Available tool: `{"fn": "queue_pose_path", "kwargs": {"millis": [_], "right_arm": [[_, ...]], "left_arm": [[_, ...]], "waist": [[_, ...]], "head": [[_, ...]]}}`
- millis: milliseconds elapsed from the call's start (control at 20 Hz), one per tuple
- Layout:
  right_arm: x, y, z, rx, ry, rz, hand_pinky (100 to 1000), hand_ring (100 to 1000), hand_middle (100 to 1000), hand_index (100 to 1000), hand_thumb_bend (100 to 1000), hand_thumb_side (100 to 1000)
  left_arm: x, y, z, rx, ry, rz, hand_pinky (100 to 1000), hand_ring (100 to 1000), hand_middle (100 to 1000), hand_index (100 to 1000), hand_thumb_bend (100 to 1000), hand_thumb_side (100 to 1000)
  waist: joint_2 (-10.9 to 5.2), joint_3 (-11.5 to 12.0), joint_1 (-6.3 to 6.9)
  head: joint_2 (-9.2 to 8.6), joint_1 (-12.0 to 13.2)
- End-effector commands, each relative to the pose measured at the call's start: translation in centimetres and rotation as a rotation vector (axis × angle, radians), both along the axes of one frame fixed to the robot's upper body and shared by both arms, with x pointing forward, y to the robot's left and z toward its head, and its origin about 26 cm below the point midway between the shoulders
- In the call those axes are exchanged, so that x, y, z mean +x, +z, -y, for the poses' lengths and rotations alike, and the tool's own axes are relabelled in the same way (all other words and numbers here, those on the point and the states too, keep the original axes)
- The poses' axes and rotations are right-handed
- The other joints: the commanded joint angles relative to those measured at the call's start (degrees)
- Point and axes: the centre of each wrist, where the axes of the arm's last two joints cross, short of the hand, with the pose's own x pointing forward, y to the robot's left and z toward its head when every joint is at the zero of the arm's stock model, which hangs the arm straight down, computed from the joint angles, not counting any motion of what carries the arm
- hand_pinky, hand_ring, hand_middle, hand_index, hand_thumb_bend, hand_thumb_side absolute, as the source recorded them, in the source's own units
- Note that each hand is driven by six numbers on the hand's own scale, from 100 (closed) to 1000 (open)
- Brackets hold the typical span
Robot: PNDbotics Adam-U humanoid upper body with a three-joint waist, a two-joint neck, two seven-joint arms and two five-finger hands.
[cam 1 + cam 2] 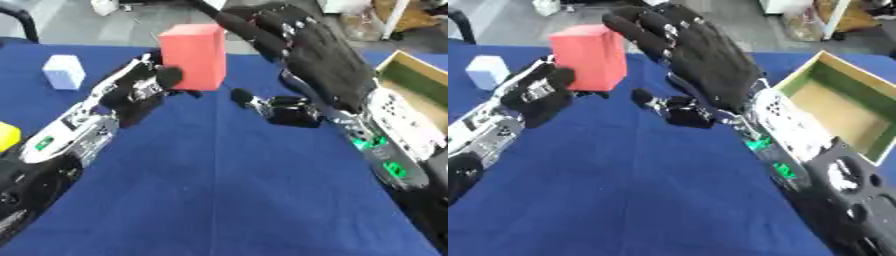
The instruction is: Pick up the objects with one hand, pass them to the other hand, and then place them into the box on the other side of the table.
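L hand (pixel 140 92): fingers curled round the red block (pixel 194 56), gripping it at the lower left side; a dark fingertip (pixel 169 76) lies across its front face. Block held upright, w/ the bottom edge well clear of the table (pixel 219 190).

R hand (pixel 702 65): spread open, fingers straight and fanned, pointing up and to the left toward the block's right side. Thumb (pixel 647 97) sticks out low to the left. Holds nothing. Fingertips near the block's right edge but apart from it.

Red block: cube, plain red faces, lighter top face, no markings visible. Sits between the two hands, touching L, close to R, above the table.

Box (pixel 846 107): wooden, open top, green inner walls, pale floor, on the right side of the table, beside the R forearm. Looks empty from this angle; its near corner is partly hidden by the arm.

Other things: small white block (pixel 64 71) at far left on the table, well apart from the L hand. Yellow thing (pixel 7 136) at the left edge, only partly in view, shape not clear.

Table covered w/ blue cloth, a crease running down the middle.
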Motion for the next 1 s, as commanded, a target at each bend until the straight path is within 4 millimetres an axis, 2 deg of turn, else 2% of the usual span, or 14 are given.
{"fn": "queue_pose_path", "kwargs": {"millis": [50, 1000], "right_arm": [[-0.03, 0.83, 0.29, 0.012, -0.003, 0.031, 834, 839, 873, 988, 418, 143], [0.18, 0.53, 0.07, 0.011, 0.017, 0.030, 836, 833, 858, 974, 422, 156]], "left_arm": [[-0.11, 1.18, -0.59, 0.015, 0.005, 0.031, 655, 579, 579, 471, 514, 247], [0.20, 1.02, 0.22, 0.017, -0.033, 0.015, 660, 582, 580, 470, 505, 248]], "waist": [[-0.09, -0.09, -0.03], [-0.23, -0.10, 0.09]], "head": [[-0.10, -0.02], [0.28, 0.17]]}}
